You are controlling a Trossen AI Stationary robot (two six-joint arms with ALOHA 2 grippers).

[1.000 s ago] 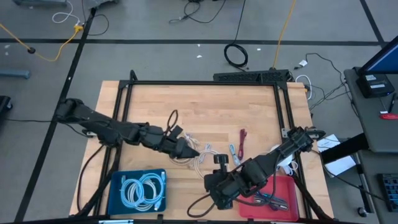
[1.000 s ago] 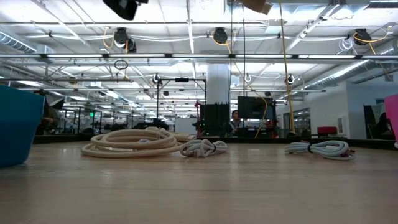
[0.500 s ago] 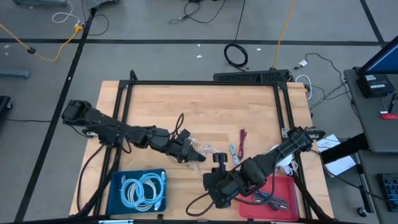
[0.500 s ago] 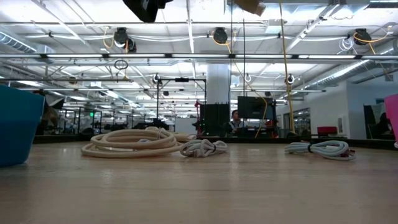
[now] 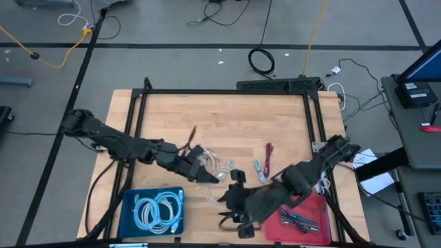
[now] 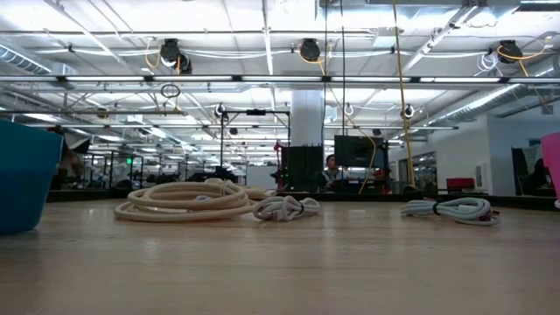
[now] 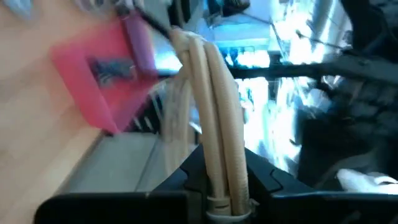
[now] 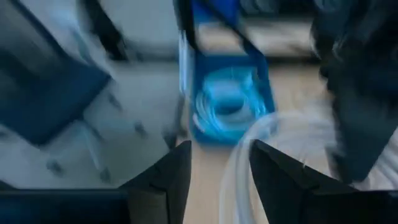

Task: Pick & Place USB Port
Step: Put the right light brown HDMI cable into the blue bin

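Cream-coloured coiled USB cable [image 7: 214, 124] sits pinched between my left gripper [image 7: 217, 186] fingers, above mid-table beside the white cable bundle [image 5: 224, 167]. My right gripper [image 8: 217, 162] stands spread, near the blue plastic bin [image 5: 153, 210].

The table's [image 5: 227, 114] far half is bare wood, open to pass. Nearer, cables [image 5: 219, 167] crowd the middle, with the blue bin [image 5: 131, 198] and red bin [image 5: 319, 207] at the near corners

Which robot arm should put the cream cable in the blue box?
Left. Its hand is shut on the cream cable, and the blue box sits on its side. The right hand is open and empty, near the red box.
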